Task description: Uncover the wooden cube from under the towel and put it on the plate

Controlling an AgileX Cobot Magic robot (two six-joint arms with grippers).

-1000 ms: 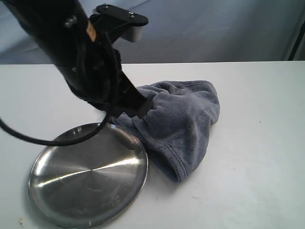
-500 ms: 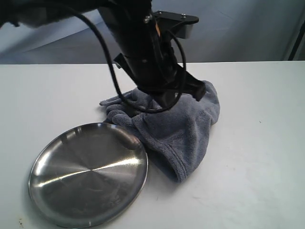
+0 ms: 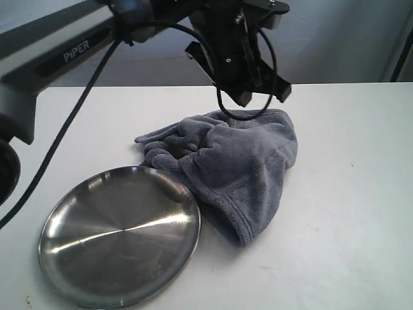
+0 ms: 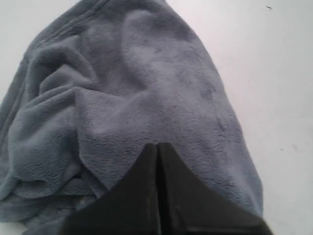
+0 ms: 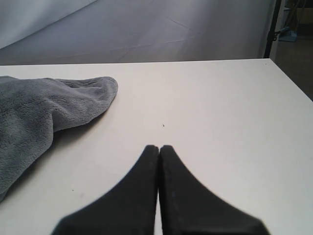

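Jaws pressed together and empty, the left gripper (image 4: 157, 152) hangs above the towel (image 3: 248, 161); its arm (image 3: 64, 53) reaches in from the left, wrist tipped downward; the towel lies bunched on the table (image 3: 348, 194), touching the plate's (image 3: 116, 239) rim; the right gripper (image 5: 158, 152), likewise closed, sits high off to the side of the towel.

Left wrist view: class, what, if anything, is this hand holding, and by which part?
Nothing: the left hand is shut and empty, over the towel.
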